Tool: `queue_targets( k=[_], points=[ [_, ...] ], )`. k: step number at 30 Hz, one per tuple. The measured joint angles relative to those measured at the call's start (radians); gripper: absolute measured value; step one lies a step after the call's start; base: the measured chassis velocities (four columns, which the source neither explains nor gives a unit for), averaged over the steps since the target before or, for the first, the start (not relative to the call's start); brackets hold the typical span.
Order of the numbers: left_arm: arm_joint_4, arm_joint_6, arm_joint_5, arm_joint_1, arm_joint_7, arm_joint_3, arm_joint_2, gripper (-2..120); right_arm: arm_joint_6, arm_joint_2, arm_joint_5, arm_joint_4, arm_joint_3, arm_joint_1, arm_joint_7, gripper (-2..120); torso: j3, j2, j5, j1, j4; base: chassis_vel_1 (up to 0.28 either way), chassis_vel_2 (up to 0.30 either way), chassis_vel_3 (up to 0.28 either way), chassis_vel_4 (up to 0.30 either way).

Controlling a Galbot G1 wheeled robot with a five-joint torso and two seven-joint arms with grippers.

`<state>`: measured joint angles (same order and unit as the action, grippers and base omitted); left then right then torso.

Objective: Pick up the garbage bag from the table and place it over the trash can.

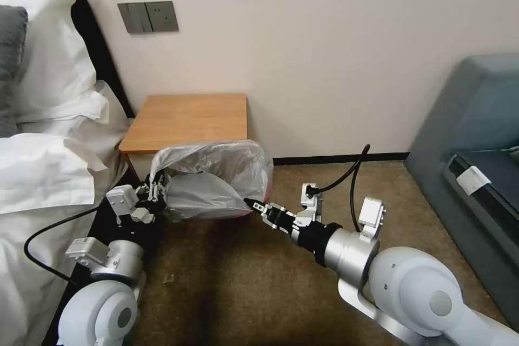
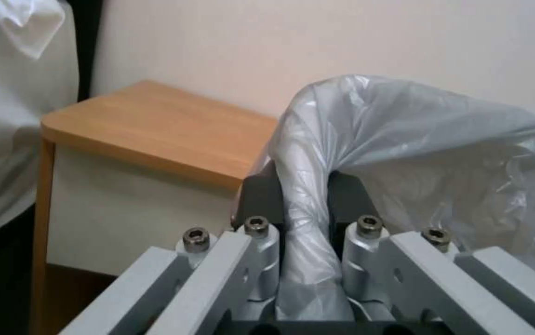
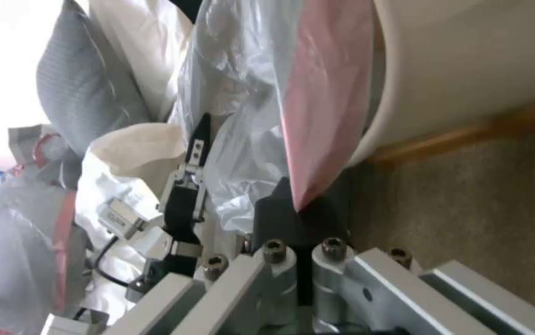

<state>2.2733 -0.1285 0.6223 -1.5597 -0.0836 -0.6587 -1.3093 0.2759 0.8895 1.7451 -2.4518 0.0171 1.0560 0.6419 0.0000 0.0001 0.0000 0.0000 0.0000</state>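
Both end effectors, left (image 1: 155,193) and right (image 1: 253,205), pinch the garbage bag (image 1: 216,178), which we judge needs lowering over the trash can (image 3: 466,70).

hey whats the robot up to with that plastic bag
Both grippers are holding the garbage bag stretched between them, low down in front of the table. The left gripper is shut on a bunched fold at one end, and the right gripper pinches the pinkish edge at the other. In the right wrist view, the bag lies against the cream wall of the trash can, which stands on the carpet. The tabletop is bare.
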Motion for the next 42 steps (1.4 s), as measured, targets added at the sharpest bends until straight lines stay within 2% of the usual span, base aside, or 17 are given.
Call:
queue_targets(
  k=[15, 26, 36, 38, 42],
  points=[
    [-0.007, -0.002, 0.027, 0.006, -0.004, -0.008, 0.000, 9, 0.049, -0.017, -0.027, 0.009, -0.005, 0.008, 0.046, 0, 0.000, 0.000, 0.0000, 0.000, 0.0000, 0.000, 0.000, 0.000, 0.000],
    [0.001, 0.000, 0.044, 0.004, -0.005, -0.011, -0.002, 9, 0.052, -0.012, -0.136, 0.011, -0.032, 0.049, 0.052, 0, 0.000, 0.000, 0.0000, 0.000, 0.0000, 0.000, 0.000, 0.000, 0.000],
    [0.026, 0.011, 0.062, -0.008, 0.015, -0.014, 0.001, 9, 0.046, 0.011, -0.253, 0.055, -0.037, 0.056, -0.012, 0, 0.000, 0.000, -0.0001, 0.000, 0.0000, 0.000, 0.000, 0.000, 0.000],
    [0.026, 0.014, 0.062, -0.013, 0.026, -0.015, 0.001, 9, 0.051, 0.008, -0.315, 0.079, -0.041, 0.051, -0.085, 0, 0.000, 0.000, 0.0000, 0.000, 0.0000, 0.000, 0.000, 0.000, 0.000],
    [0.028, 0.016, 0.061, -0.018, 0.032, -0.017, 0.001, 9, 0.061, 0.000, -0.363, 0.096, -0.049, 0.043, -0.138, 0, 0.000, 0.000, 0.0000, 0.000, 0.0000, 0.000, 0.000, 0.000, 0.000]
  ],
)
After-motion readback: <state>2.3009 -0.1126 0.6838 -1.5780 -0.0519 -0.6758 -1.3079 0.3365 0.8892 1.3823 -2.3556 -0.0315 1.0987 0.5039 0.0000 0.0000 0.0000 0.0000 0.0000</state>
